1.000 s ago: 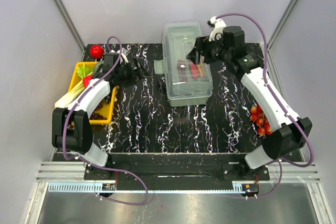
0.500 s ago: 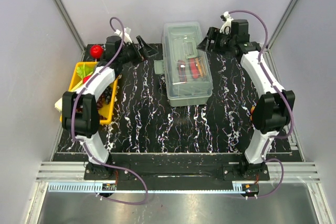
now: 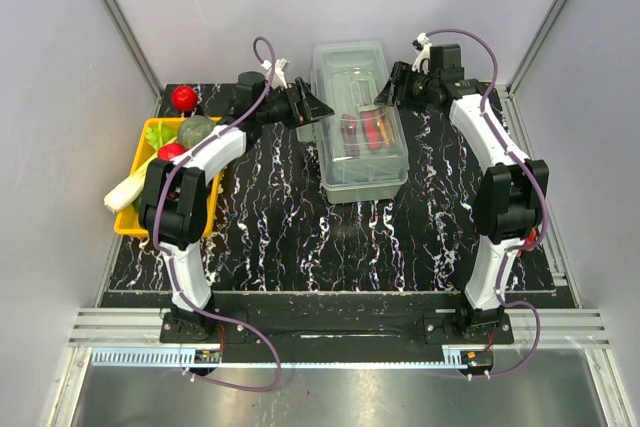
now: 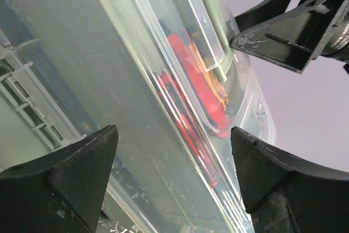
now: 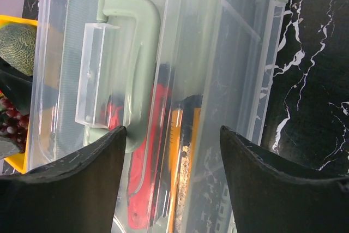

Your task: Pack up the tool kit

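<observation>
You find the rectangular pale grey-green plastic toolbox (image 3: pixel 360 162), clear-lidded, at rear centre of the bench (image 3: pixel 290 237) between the open left pincer (image 3: pixel 318 109) and open right pincer (image 3: pixel 385 95), the left newly swung in.

Black white-veined table (image 3: pixel 290 237) carrying everything, pale grey-green toolbox (image 3: pixel 362 187) sitting closed under its clear lid at the far middle, yellow tray (image 3: pixel 135 224) lying along the left edge, small red ball (image 3: pixel 183 97) resting at the far-left corner
</observation>
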Robot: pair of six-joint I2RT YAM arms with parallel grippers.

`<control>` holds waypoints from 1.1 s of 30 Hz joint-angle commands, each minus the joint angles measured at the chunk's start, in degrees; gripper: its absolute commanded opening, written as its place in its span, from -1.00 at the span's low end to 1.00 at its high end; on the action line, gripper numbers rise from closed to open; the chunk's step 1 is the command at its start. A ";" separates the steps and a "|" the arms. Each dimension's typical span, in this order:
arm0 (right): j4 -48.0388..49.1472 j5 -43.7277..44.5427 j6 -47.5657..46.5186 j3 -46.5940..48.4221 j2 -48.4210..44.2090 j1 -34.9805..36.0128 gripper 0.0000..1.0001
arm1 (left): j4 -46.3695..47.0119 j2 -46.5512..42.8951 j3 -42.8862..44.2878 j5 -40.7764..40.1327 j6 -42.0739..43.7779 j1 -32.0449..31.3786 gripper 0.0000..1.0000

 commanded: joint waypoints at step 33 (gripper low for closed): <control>-7.73 12.19 5.83 -19.06 -18.69 15.69 0.26 | -14.33 -22.91 -24.11 -2.35 15.85 -11.19 0.26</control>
